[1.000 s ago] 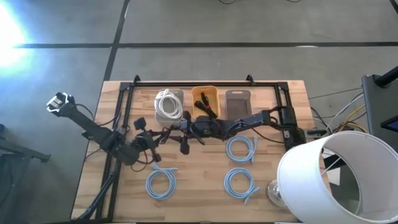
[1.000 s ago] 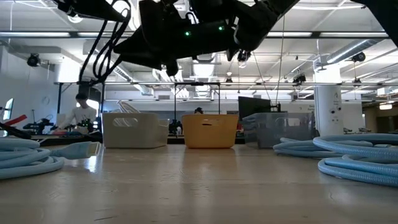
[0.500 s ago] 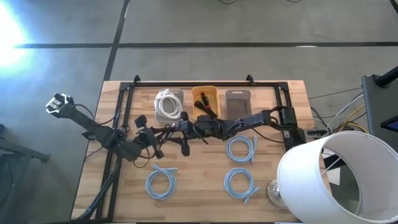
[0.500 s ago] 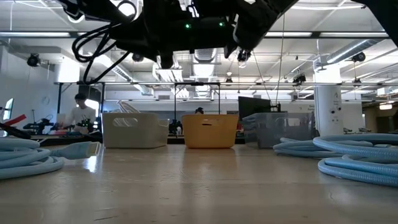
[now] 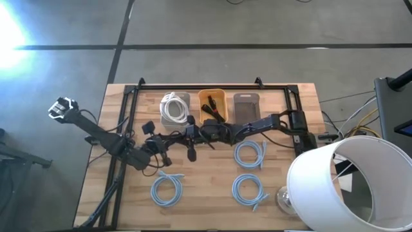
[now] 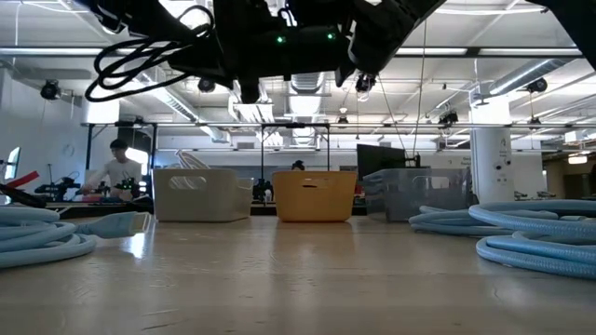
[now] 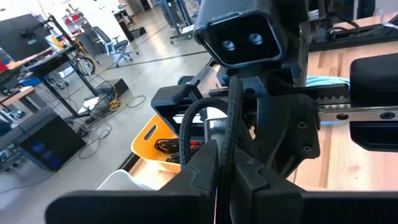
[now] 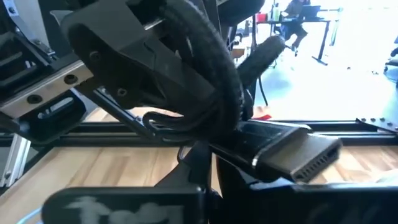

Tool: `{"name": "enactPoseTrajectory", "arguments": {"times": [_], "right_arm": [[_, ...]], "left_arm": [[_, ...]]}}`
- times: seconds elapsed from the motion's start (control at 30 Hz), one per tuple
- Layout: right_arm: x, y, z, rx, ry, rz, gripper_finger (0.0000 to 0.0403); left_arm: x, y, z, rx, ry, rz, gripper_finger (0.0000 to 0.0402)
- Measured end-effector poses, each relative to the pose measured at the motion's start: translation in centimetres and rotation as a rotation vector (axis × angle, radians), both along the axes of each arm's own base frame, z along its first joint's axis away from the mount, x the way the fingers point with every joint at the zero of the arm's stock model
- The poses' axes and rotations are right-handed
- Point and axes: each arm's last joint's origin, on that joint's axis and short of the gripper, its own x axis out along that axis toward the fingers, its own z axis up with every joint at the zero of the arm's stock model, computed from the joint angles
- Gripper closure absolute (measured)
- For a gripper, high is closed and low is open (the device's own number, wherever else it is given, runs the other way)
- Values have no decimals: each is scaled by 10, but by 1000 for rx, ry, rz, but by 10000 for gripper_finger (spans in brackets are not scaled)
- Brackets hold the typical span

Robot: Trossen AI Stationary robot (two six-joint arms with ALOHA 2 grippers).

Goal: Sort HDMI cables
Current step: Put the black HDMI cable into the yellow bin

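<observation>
Above the middle of the surface (image 5: 212,206), a black bundle (image 8: 211,93) is held between both arms. The right tool (image 8: 208,180), which stood wide a second ago, has now been closed to a narrow pinch on the bundle just behind its plug (image 8: 292,155). The left tool (image 7: 217,180) is seen closed narrowly on the same bundle, whose cord runs down between its fingers. Over that second the left arm has hardly moved, while the right arm has been raised slightly. The change is judged to be the middle of a handover: with both tools clamped, the bundle can be let go by the left tool and carried by the right arm to the orange tray (image 5: 222,98), where black cable (image 5: 211,111) already lies. A white coil (image 5: 172,106) is seen in the white tray (image 5: 185,98), and the grey tray (image 5: 245,106) appears to hold nothing. Three blue coils (image 5: 250,153) are left lying on the wood. Much of the sorting is therefore judged still to be done.
</observation>
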Motion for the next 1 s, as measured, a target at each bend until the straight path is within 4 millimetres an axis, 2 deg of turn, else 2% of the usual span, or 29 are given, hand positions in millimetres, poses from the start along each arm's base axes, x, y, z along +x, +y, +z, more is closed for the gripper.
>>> {"name": "enactPoseTrajectory", "arguments": {"times": [0.63, 0.77, 1.0], "right_arm": [[-2, 1, -5, 28, 74, -26, 394], [-3, 1, -9, 26, 116, -46, 394], [-3, 1, -8, 25, 124, -50, 394]], "left_arm": [[-1, 0, -8, 30, 85, -30, 377], [0, -1, -10, 28, 101, -43, 358], [1, -1, -11, 18, 95, -33, 298]]}}
